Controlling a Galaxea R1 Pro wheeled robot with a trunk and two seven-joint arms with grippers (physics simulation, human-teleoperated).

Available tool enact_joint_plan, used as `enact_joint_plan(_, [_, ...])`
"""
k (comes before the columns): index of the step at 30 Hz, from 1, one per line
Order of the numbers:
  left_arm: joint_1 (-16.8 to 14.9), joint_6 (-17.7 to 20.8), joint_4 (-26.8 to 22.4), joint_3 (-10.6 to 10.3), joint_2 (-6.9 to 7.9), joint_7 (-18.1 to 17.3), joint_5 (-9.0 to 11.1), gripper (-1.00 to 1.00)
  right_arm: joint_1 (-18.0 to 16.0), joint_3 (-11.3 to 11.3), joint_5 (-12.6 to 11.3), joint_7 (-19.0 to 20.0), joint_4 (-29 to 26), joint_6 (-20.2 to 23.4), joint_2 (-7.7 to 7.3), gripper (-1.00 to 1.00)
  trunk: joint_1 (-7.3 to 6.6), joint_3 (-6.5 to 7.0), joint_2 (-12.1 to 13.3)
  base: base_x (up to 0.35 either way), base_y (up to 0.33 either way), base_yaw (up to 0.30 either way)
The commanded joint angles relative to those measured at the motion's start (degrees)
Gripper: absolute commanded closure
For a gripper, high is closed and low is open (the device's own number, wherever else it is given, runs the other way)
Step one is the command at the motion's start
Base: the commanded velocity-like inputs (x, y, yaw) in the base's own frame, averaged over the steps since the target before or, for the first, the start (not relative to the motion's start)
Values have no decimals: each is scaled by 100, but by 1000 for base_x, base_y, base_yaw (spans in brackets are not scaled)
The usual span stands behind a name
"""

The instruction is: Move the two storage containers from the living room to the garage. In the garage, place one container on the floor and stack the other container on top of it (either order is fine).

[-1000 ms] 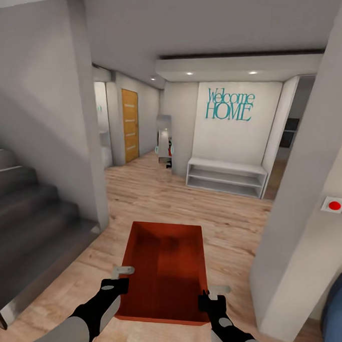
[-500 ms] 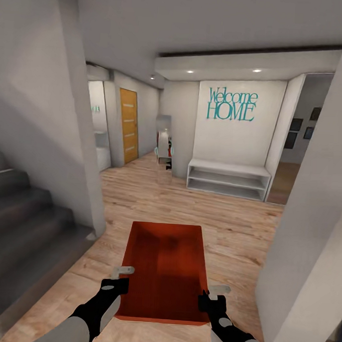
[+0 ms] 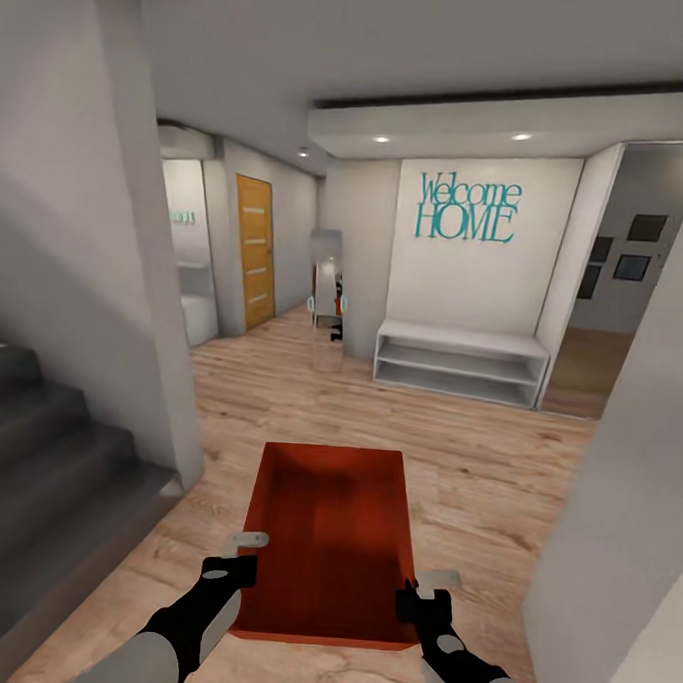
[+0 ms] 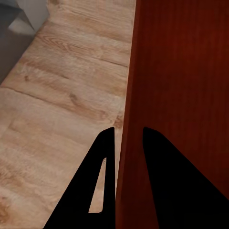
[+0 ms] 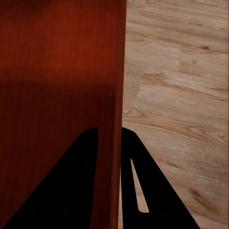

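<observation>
An orange-red open-topped storage container (image 3: 329, 536) hangs level over the light wood-plank floor (image 3: 456, 458) in front of me. My left gripper (image 3: 232, 568) is shut on its left wall near the near corner. My right gripper (image 3: 414, 598) is shut on its right wall. In the left wrist view the thin wall of the container (image 4: 181, 95) runs between the black fingers of the left gripper (image 4: 128, 130). The right wrist view has the container (image 5: 57, 71) wall pinched the same way in the right gripper (image 5: 109, 130). The garage is out of view.
Grey stairs (image 3: 35, 466) and a grey wall corner (image 3: 143, 301) stand close on the left. A white wall (image 3: 634, 497) is close on the right. Ahead are a low white shelf bench (image 3: 461, 363), a teal "Welcome HOME" sign (image 3: 467, 208) and an orange door (image 3: 254, 252).
The whole view has shifted: I have rolled forward, the stairs slid left, and the right wall with its red button left the frame. Both grippers keep the same hold on the container.
</observation>
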Motion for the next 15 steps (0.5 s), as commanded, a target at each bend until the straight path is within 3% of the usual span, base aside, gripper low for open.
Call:
enact_joint_plan(1, [0, 46, -8, -38, 5, 100, -23, 100, -9, -117, -124, -60, 8, -51, 1, 100, 4, -8, -6, 322, 0, 0])
enact_joint_plan(15, [0, 46, -8, -36, 5, 100, -23, 100, -9, -117, -118, -60, 8, -45, 1, 100, 4, -8, -6, 322, 0, 0])
